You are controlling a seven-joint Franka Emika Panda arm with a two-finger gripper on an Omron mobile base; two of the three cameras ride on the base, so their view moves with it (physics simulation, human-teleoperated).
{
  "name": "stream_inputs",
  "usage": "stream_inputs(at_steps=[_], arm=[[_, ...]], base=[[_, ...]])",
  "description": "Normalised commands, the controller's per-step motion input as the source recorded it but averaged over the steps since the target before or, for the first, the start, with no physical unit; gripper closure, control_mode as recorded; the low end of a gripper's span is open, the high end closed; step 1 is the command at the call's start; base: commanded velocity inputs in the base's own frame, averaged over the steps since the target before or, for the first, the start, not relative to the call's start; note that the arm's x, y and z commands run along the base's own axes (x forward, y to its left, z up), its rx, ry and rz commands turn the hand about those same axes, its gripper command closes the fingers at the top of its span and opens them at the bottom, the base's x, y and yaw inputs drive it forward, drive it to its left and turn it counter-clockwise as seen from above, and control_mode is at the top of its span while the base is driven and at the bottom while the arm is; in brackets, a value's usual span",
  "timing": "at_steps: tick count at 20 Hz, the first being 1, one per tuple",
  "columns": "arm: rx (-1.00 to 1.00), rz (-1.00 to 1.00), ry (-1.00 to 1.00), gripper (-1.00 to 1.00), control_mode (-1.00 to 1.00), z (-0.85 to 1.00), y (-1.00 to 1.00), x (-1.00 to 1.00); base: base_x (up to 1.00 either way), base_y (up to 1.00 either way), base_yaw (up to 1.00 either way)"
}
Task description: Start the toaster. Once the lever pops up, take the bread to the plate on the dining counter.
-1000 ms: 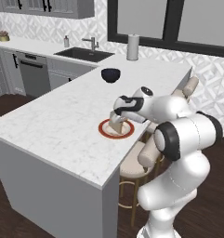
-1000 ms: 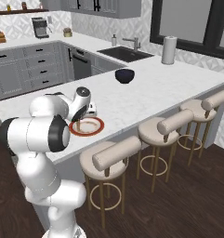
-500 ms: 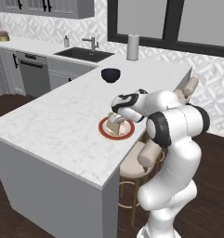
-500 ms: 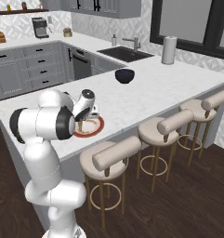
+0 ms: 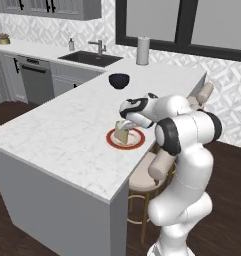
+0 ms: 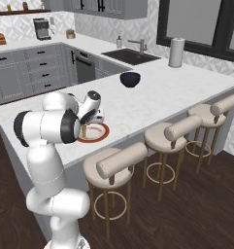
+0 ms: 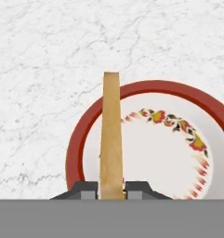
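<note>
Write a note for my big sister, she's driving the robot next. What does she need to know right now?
Gripper: shut on the bread, held on edge between the fingertips.
Bread: over the plate, near its left side in the hand view; I cannot tell if its lower edge touches the plate yet.
Plate: on the dining counter, close to the edge by the stools; a dark bowl sits farther back.
Done: the bread has been carried to the plate.
Left: lower it if needed, open the gripper, lift the arm away.
</note>
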Motion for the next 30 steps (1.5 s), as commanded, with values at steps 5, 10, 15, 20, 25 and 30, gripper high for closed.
stream_inputs(at_steps=[5, 10, 15, 20, 25, 30], arm=[[0.03, 0.0, 0.12, 1.0, -1.0, 0.0, 0.0, 0.0], [0.08, 0.0, 0.18, 1.0, -1.0, 0.0, 0.0, 0.0], [0.16, 0.0, 0.08, 1.0, -1.0, 0.0, 0.0, 0.0], [0.1, 0.0, 0.0, 1.0, -1.0, -0.17, 0.0, 0.0], [0.0, 0.0, 0.0, 1.0, -1.0, -0.22, 0.0, -0.01], [0.0, 0.0, 0.0, 1.0, -1.0, 0.0, 0.0, 0.0]], base=[[0.0, 0.0, 0.0], [0.0, 0.0, 0.0], [0.0, 0.0, 0.0], [0.0, 0.0, 0.0], [0.0, 0.0, 0.0], [0.0, 0.0, 0.0]])
